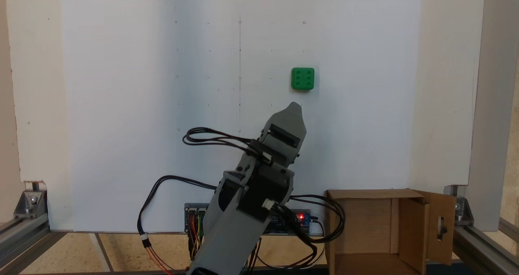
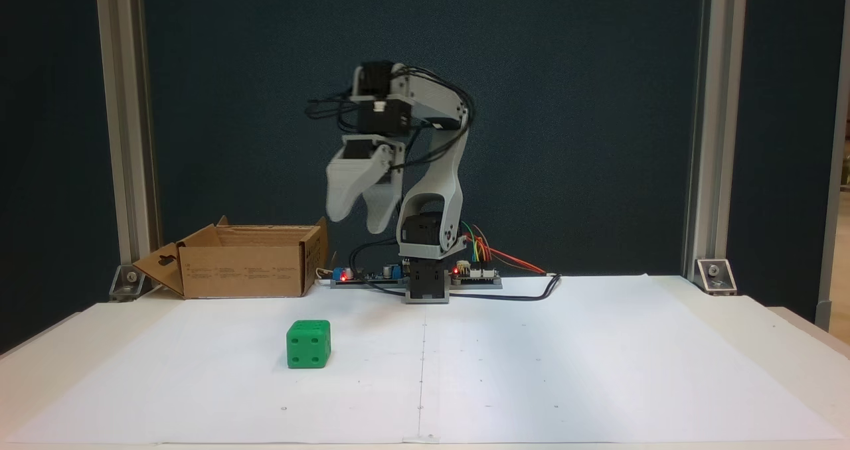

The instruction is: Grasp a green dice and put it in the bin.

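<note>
The green dice (image 1: 302, 79) (image 2: 308, 344) rests on the white paper, six pips up in a fixed view from above. My gripper (image 2: 356, 224) hangs high above the table near the arm's base, pointing down, open, with nothing between its grey fingers (image 2: 345, 191). From above, the gripper (image 1: 294, 108) tip stops a short way short of the dice. The bin (image 2: 246, 271) (image 1: 377, 230) is an open brown cardboard box beside the arm's base, and its side flap (image 1: 440, 226) has a slot-shaped hole.
Controller boards (image 2: 475, 274) with red lights and loose cables (image 1: 162, 185) lie around the arm's base. Aluminium frame posts (image 2: 126, 125) stand at the table's back corners. White paper (image 2: 564, 370) covers the table.
</note>
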Robot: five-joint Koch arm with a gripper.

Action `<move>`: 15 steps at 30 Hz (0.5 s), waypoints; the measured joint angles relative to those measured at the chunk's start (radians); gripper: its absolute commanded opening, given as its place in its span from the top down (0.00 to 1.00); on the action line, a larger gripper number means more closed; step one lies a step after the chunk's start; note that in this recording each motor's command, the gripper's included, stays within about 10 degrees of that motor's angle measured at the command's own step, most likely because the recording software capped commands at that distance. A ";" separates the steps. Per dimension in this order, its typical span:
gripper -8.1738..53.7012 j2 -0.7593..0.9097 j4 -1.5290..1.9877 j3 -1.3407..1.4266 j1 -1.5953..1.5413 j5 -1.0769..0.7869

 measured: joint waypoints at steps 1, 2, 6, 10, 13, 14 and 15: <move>0.14 -0.028 0.000 -0.021 0.008 0.000; 0.14 -0.054 0.000 -0.032 0.012 0.000; 0.14 -0.121 0.000 -0.067 0.025 0.000; 0.15 -0.206 -0.043 -0.146 0.052 -0.026; 0.15 -0.267 -0.054 -0.222 0.077 -0.084; 0.15 -0.284 -0.055 -0.245 0.081 -0.107; 0.15 -0.298 -0.057 -0.264 0.084 -0.133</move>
